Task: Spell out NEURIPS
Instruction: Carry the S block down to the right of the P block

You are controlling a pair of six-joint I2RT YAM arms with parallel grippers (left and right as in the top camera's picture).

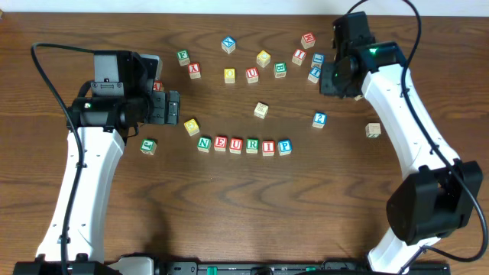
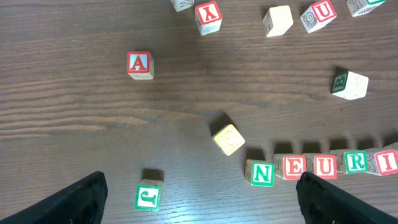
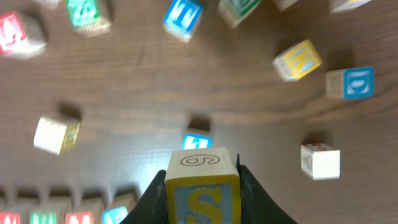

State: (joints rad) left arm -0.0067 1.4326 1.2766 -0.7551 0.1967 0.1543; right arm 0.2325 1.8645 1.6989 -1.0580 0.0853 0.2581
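Note:
A row of wooden cubes reads N (image 1: 204,143), E (image 1: 220,143), U (image 1: 236,144), R (image 1: 252,145), I (image 1: 268,147), P (image 1: 284,146) at the table's middle front. The right wrist view shows my right gripper (image 3: 202,177) shut on a yellow-edged cube with a yellow S on blue (image 3: 202,190), lifted above the table. In the overhead view that gripper (image 1: 334,79) hangs at the back right and hides the cube. My left gripper (image 2: 202,205) stands open near the row's left end, its fingers high above the table with nothing between them.
Loose cubes are scattered along the back, among them a red A (image 2: 139,64) and a red U (image 1: 251,75). A yellow cube (image 1: 191,126) lies just left of the row. A plain one (image 1: 261,110), a blue one (image 1: 318,119) and another (image 1: 372,130) lie to the right.

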